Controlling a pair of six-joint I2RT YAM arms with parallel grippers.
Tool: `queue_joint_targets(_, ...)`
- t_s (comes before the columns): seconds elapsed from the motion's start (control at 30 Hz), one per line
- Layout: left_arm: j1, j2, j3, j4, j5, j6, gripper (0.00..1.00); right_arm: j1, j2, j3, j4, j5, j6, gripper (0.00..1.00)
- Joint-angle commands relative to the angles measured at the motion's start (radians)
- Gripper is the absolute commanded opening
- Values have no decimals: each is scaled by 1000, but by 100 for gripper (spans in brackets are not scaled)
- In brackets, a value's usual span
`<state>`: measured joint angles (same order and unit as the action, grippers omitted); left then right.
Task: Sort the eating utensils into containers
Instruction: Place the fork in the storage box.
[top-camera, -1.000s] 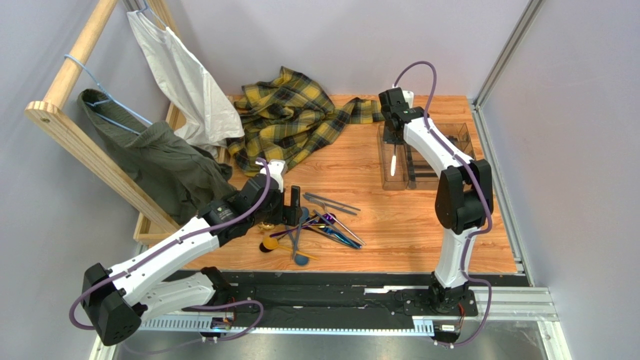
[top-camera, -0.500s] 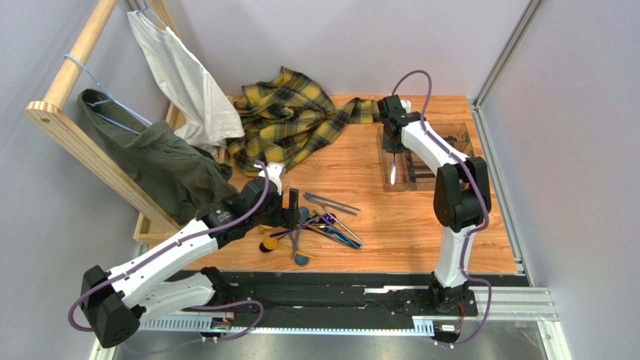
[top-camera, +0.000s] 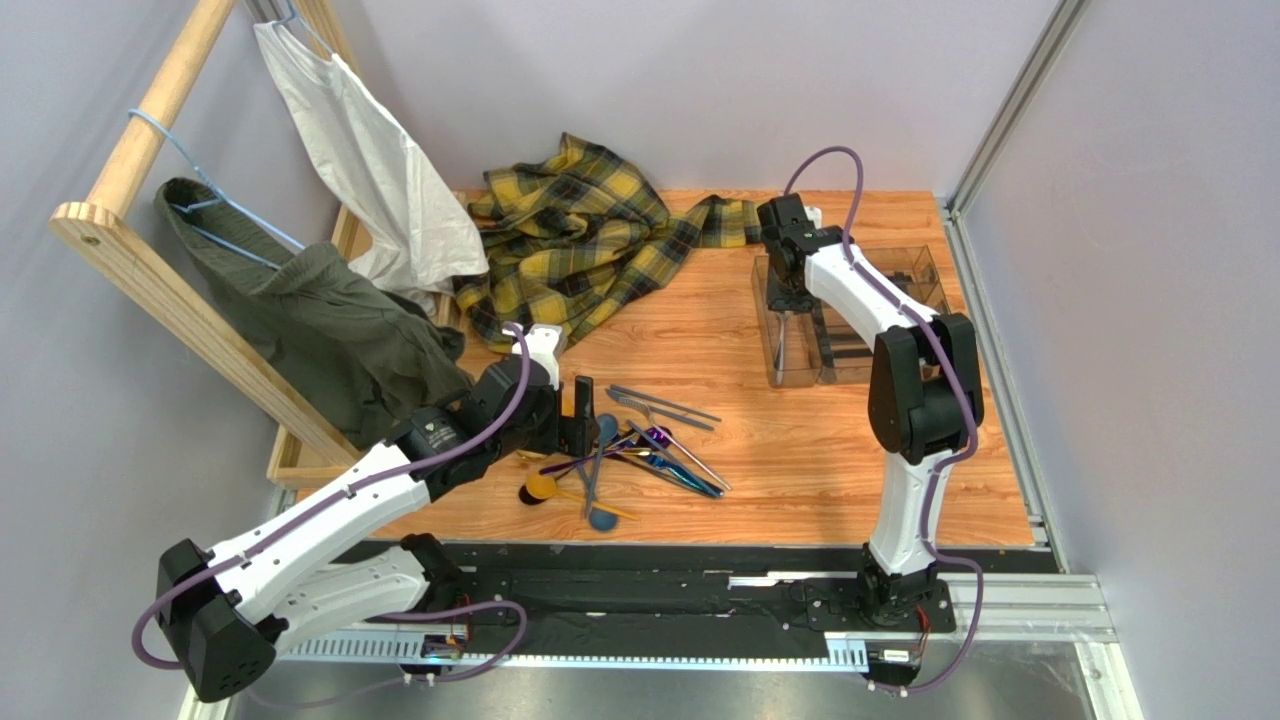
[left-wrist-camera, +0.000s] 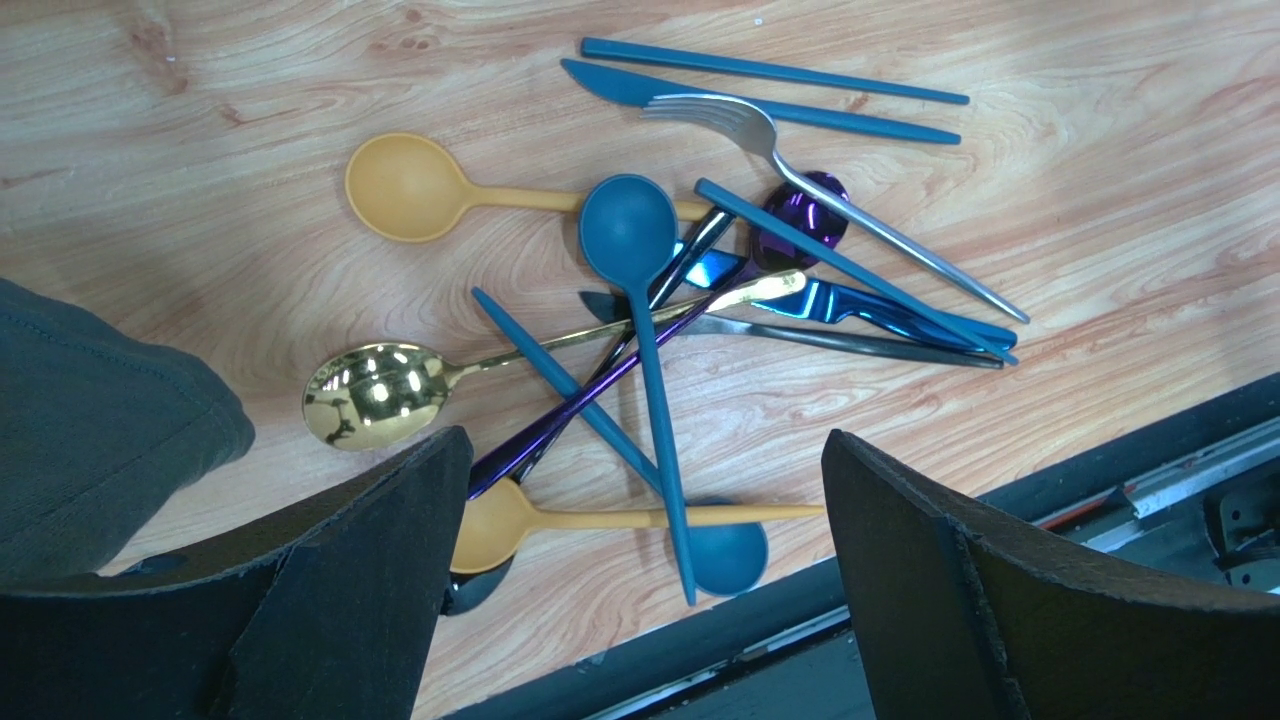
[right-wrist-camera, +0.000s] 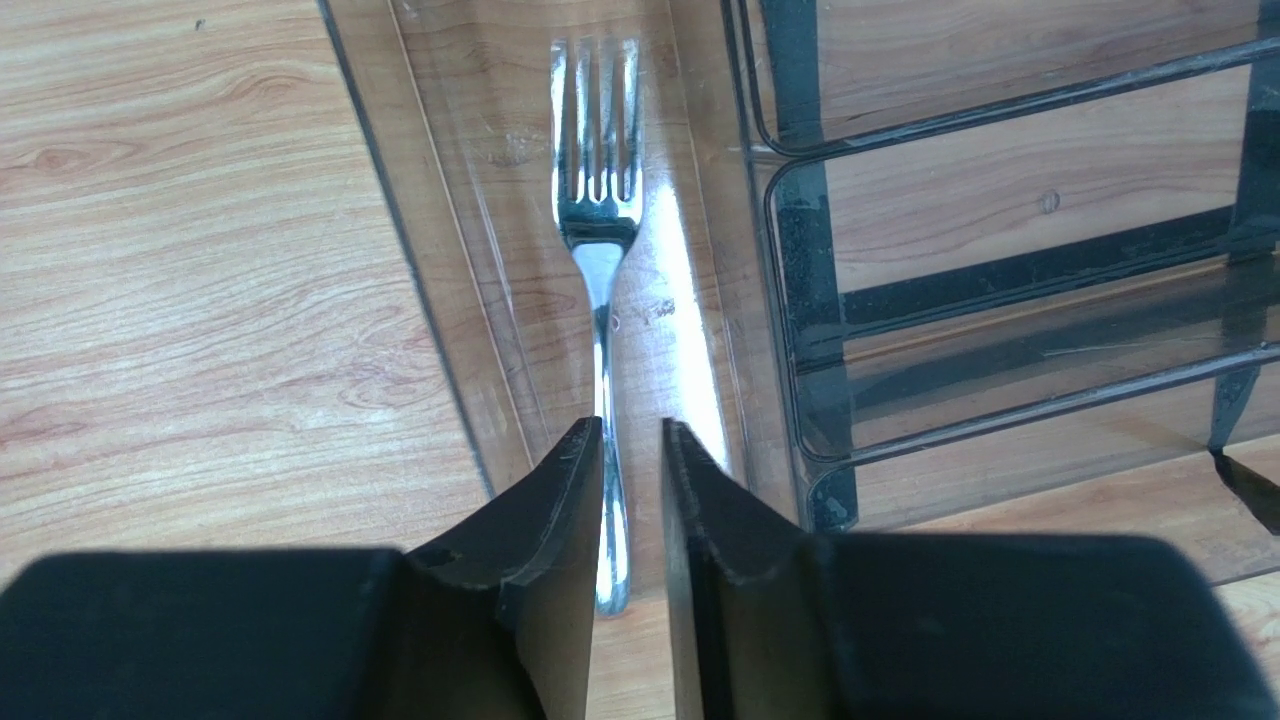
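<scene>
Right claw (right-wrist-camera: 633, 435) sits close round the silver metal fork (right-wrist-camera: 597, 195) inside the clear plastic tray (right-wrist-camera: 428, 308); whether it grips, I cannot tell. Next: let go. Left claw (left-wrist-camera: 643, 450) is open.

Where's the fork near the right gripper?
In the right wrist view, the fork lies in the leftmost compartment of the clear tray, its handle between the fingers of the right gripper.
</scene>
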<state>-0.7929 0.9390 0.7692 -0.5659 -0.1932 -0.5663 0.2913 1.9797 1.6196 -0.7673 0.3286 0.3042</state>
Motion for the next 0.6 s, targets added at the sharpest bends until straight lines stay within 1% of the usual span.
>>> queue_joint_targets(0.0,0,-20,7,-6,3,-18,96,-4,-53,20,-1,-11,-22,29)
queue_joint_targets(0.1,0,-26,5,-8,8,-21,96,-4,-54,31,-20,-31,-17,29)
queue_joint_targets(0.23,0,-35,-1,-8,12,-18,96,-4,-94,-9,-14,-78,-5,27)
queue_joint_targets(0.43,0,-39,-8,15,55,-4,96,-3,-254,-193,37,-146,15,27)
queue_joint_targets(0.57,0,-37,-22,50,77,-9,96,6,-366,-308,42,-174,27,26)
